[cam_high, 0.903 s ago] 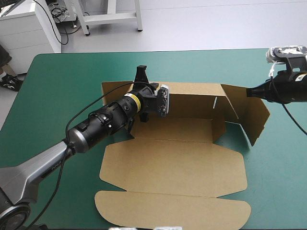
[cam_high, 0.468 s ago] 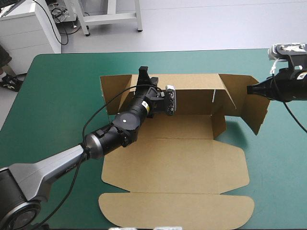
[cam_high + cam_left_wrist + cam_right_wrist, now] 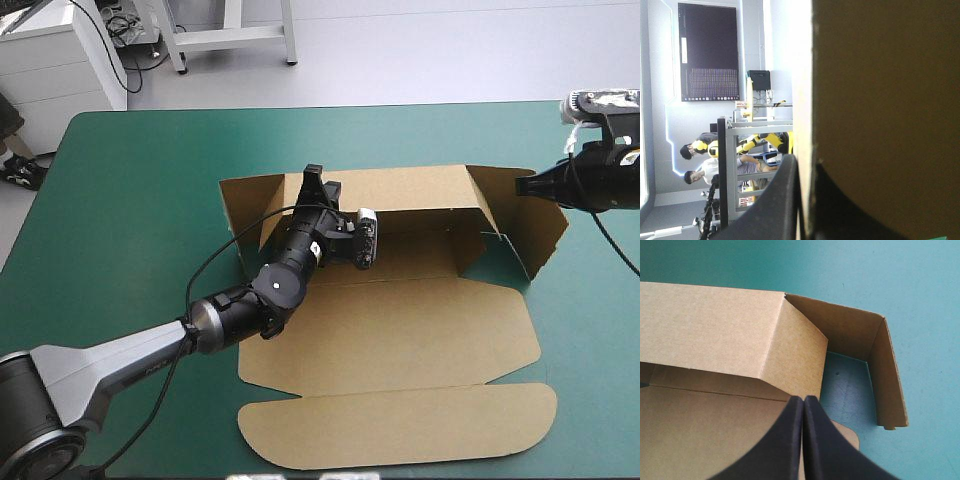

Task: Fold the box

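Roughly, the box (image 3: 400,340) lies lengthwise left to right, opening toward the front.

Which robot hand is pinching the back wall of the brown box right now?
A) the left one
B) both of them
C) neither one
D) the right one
A: the left jaws are shut on the top edge of the far wall of the box, with the board between them in the left wrist view. The right jaws are shut on nothing, near the right flap.
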